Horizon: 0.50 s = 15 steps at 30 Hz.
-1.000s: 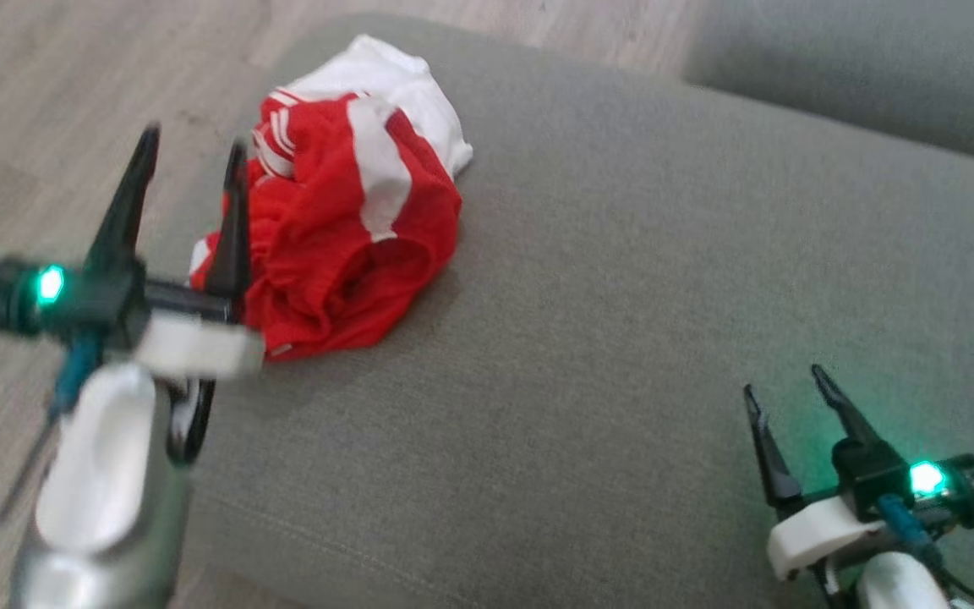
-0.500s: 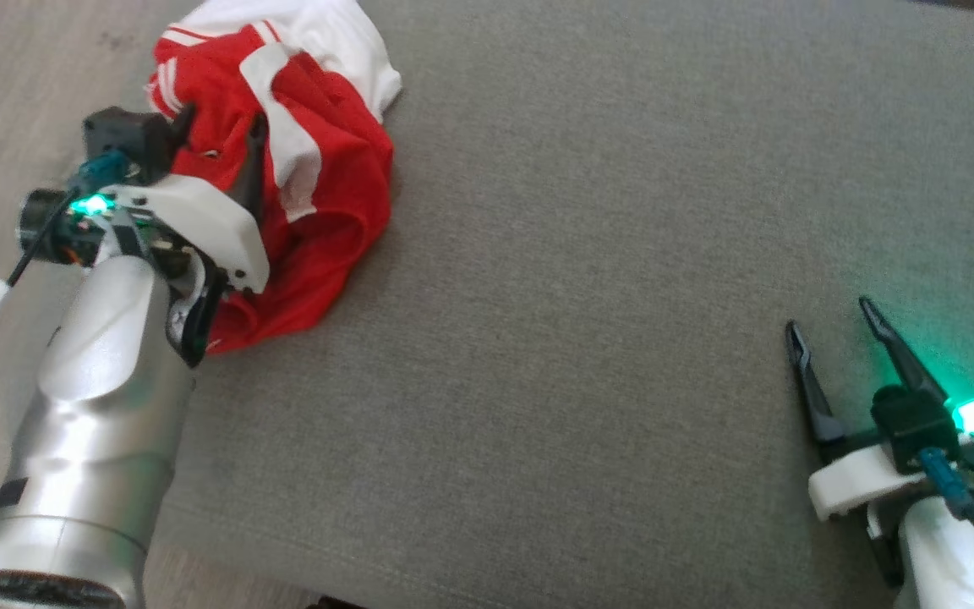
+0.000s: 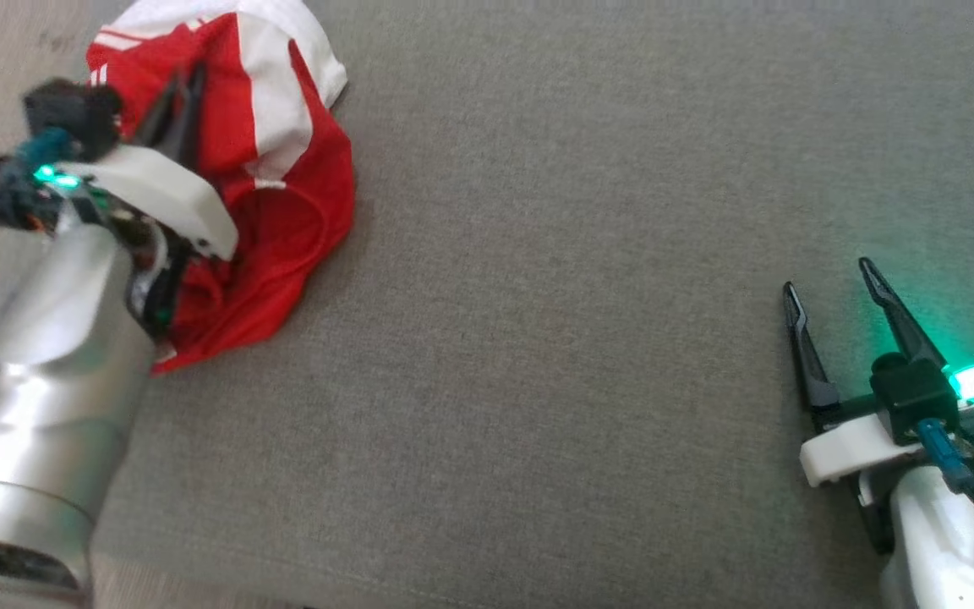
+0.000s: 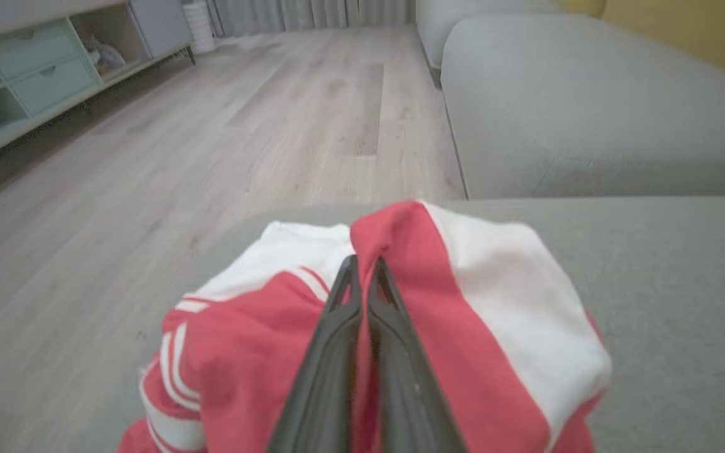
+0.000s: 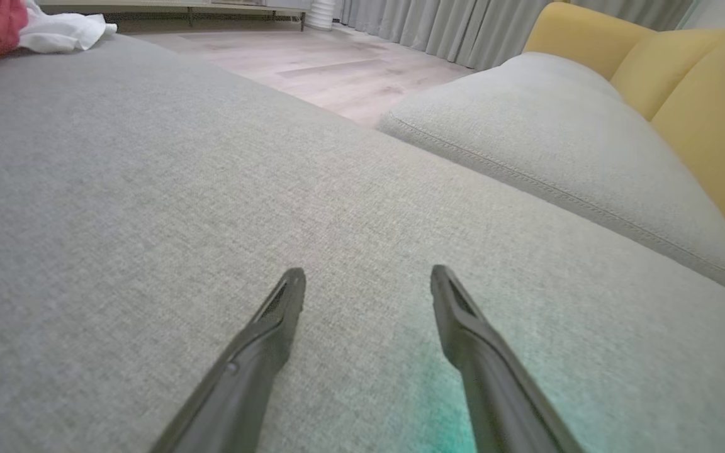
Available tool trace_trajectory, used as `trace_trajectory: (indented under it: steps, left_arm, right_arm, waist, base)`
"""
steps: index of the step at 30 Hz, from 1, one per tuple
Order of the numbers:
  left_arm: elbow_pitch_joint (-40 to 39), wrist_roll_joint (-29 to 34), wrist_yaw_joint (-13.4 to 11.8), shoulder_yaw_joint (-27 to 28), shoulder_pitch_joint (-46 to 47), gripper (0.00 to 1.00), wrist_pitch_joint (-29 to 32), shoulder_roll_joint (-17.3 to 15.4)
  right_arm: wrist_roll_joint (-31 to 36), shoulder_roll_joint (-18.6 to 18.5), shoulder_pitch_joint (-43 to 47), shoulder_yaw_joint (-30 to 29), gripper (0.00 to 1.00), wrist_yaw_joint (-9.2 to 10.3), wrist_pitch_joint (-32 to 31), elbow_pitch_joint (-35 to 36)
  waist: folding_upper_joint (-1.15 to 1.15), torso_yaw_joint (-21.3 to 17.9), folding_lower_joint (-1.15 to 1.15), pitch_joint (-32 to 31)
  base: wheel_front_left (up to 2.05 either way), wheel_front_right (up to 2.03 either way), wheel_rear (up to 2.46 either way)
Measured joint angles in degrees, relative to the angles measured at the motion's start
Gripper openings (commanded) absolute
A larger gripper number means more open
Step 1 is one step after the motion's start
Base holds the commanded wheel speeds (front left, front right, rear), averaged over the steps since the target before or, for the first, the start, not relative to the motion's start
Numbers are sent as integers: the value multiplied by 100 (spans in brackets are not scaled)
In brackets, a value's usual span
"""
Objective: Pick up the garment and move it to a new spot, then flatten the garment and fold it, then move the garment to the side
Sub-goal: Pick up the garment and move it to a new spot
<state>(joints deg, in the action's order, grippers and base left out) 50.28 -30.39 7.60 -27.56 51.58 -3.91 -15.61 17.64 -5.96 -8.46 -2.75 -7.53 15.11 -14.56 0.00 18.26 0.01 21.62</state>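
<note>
Snugly between closed left fingers (image 4: 334,365): garment (image 4: 476,327).

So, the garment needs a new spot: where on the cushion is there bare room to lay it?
Bare: the wide stretch of cushion between the garment and the right gripper, and the strip from the garment down to the near edge. Crowded: the far left corner, where the left gripper is shut on the garment.
</note>
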Motion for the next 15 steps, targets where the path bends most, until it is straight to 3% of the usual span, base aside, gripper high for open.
trace_trajectory:
  steps: [5, 9, 15]
  left_arm:
    - [-500, -339, 0, -380, 169, 0, -229, -438]
    - [-1371, -616, 0, -731, 378, 0, -190, -876]
    - [-2458, -1236, 0, -944, 489, 0, 252, -1069]
  right_arm:
    - [-140, 134, -32, 48, 100, 0, -8, -191]
    - [-367, 257, -20, 235, 100, 0, -9, -225]
    - [-933, 279, 250, 602, 100, 0, -9, -218]
  waist:
    - [0, -174, -1, -356]
    - [0, -510, -2, -785]
    - [0, -1162, -2, -1267]
  base:
    - [0, 0, 0]
    - [0, 0, 0]
    - [0, 0, 0]
